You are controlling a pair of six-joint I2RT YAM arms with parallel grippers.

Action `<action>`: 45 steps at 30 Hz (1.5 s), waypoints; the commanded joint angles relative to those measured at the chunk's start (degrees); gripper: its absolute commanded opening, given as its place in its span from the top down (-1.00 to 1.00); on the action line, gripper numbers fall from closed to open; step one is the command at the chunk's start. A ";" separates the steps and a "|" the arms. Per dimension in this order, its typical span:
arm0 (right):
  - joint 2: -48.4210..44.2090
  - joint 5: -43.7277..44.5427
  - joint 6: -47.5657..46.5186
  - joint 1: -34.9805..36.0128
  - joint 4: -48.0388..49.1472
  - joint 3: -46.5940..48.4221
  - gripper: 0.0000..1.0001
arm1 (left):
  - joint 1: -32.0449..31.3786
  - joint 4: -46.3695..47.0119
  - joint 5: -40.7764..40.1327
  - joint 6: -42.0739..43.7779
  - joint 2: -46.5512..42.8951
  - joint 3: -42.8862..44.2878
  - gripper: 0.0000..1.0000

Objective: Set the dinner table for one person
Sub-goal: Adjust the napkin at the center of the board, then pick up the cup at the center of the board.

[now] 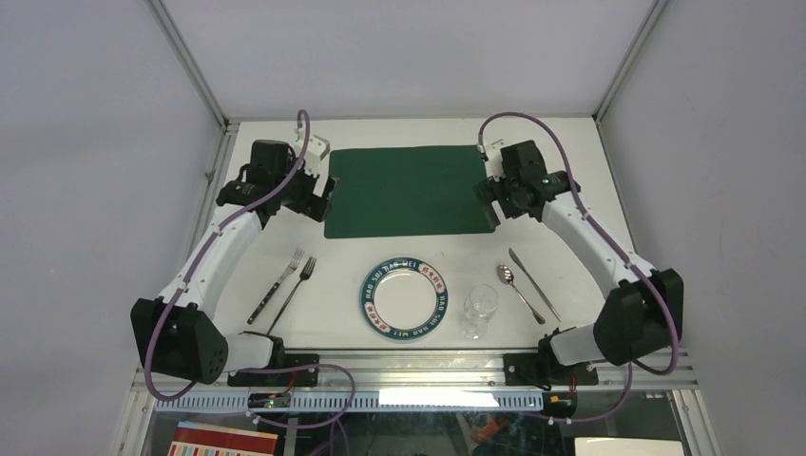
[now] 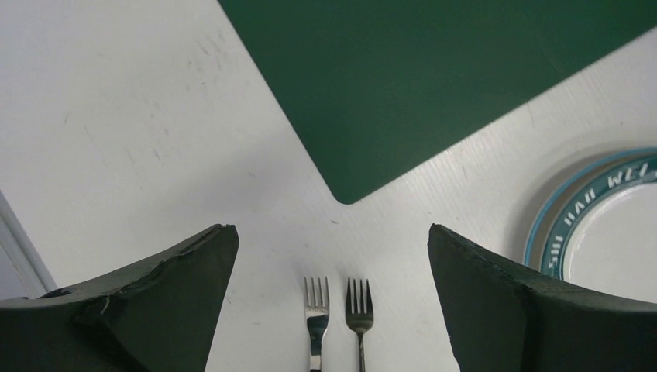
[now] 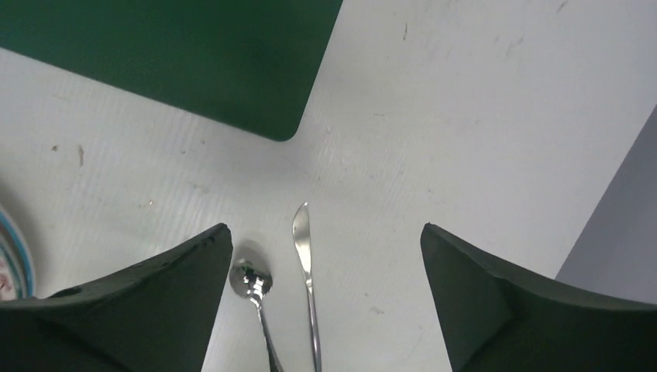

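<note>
Desk (image 1: 418, 252): white top with a silver frame, lying under the green placemat (image 1: 407, 190) and extending past it on all sides; it carries every item. Placemat lies flat and bare, taken as reference. Near side of placemat, centred and apart from its edge: plate (image 1: 403, 296) with a blue lettered rim. Near-right of placemat: glass (image 1: 480, 310) upright, then spoon (image 1: 523, 297) and knife (image 1: 534, 283) side by side. Near-left of placemat: outer fork (image 1: 276, 288) and inner fork (image 1: 292, 294), side by side. Left fingers (image 2: 178, 287) at placemat's left edge, spread wide, empty. Right fingers (image 3: 170, 279) at placemat's right edge, likewise spread, holding nothing.
</note>
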 commanded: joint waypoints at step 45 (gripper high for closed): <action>-18.12 -28.80 -10.84 9.95 -36.81 5.57 -0.63 | -3.95 -5.92 -4.98 5.44 3.42 -1.23 -0.98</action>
